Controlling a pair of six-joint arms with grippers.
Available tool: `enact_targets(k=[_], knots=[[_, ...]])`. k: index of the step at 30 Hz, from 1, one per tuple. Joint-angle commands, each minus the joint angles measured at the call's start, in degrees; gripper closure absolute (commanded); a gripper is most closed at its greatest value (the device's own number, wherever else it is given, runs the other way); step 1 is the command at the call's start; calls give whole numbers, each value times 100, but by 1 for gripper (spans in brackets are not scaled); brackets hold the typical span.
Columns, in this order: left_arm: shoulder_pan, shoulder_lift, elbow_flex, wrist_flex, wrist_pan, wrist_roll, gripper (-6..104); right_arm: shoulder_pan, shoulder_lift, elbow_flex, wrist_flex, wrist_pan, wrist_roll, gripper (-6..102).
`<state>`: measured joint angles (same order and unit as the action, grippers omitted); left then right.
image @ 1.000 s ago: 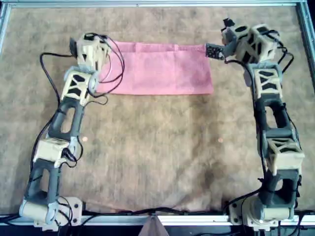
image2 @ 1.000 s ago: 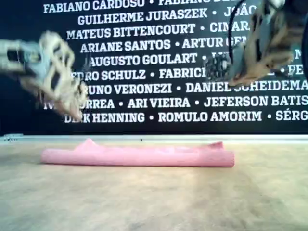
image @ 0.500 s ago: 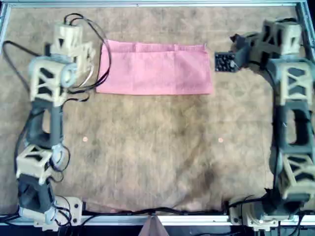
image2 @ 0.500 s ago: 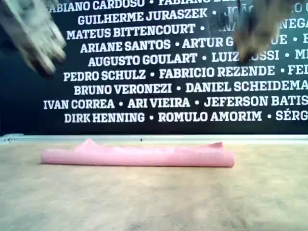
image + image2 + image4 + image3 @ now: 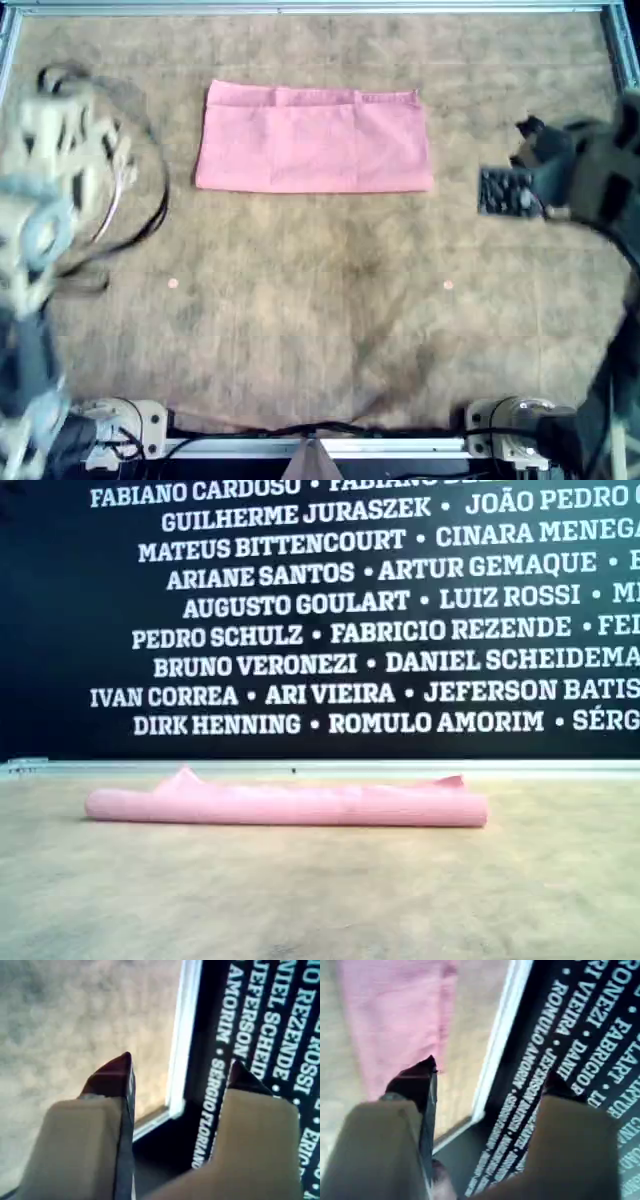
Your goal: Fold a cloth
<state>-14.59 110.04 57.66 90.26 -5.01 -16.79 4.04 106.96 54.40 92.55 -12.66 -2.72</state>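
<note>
Setting: black wall (image 5: 320,620) printed with white names, behind a bench covered by a mottled brown mat (image 5: 320,300) inside a metal frame (image 5: 320,8).

Item 1, cloth (image 5: 315,138): pink, lying flat on the mat toward the far edge in the overhead view. Outline is a wide rectangle rather than a square, so it reads as folded once in half. In the exterior view it shows as a low pink band with small peaks at both ends. Nothing touches it.

Item 2, left tool (image 5: 487,1077): open, fingers spread, holding nothing. The cloth lies below and beyond one fingertip, well apart. The arm is a motion-blurred shape at the overhead view's left edge.

Item 3, right tool (image 5: 177,1067): open, empty; only mat, frame and wall beyond it. It sits near the overhead view's right edge, clear of the cloth.

Change noted: a second ago both tools were already raised high above the cloth; half a second ago they were higher still; now both arms have swung outward and are gone from the exterior view. The cloth has kept the same shape and place throughout.

Judgement: the fold appears released and settled. The arms seem to be retreating, which suggests the task is at or near its end, unless a second fold is wanted.
</note>
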Motion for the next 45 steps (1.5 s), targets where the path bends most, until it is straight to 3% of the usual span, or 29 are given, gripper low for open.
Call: enact_targets(k=[1, 5, 12, 14, 19, 21, 33, 38, 45], knots=[[79, 2575, 1925, 0, -26, 0, 21, -53, 1582, 914, -18, 35, -9, 19], [132, 4307, 3744, -773, -35, 53, 21, -44, 3015, 2602, -642, 26, -18, 19], [88, 6513, 7216, -3199, -35, 105, 21, -53, 4887, 5906, -2944, 35, -18, 19], [123, 6741, 7972, -3700, -35, 352, 21, -53, 5379, 6794, -3568, 35, -18, 19], [149, 6724, 9158, -4421, -35, 1266, 21, -62, 6557, 8824, -4983, 35, -18, 19], [149, 6724, 9316, -4632, -35, 1459, 21, -62, 7014, 9501, -5440, 35, -18, 19], [149, 6724, 10661, -5757, 26, 1433, 21, -62, 7242, 11821, -7400, 35, 0, 19], [79, 6724, 11443, -6434, 53, 1433, 21, -62, 7233, 11962, -7436, 35, 0, 20], [79, 6715, 11505, -6478, 44, 1485, 22, -35, 7233, 11962, -7436, -44, 9, 20]])
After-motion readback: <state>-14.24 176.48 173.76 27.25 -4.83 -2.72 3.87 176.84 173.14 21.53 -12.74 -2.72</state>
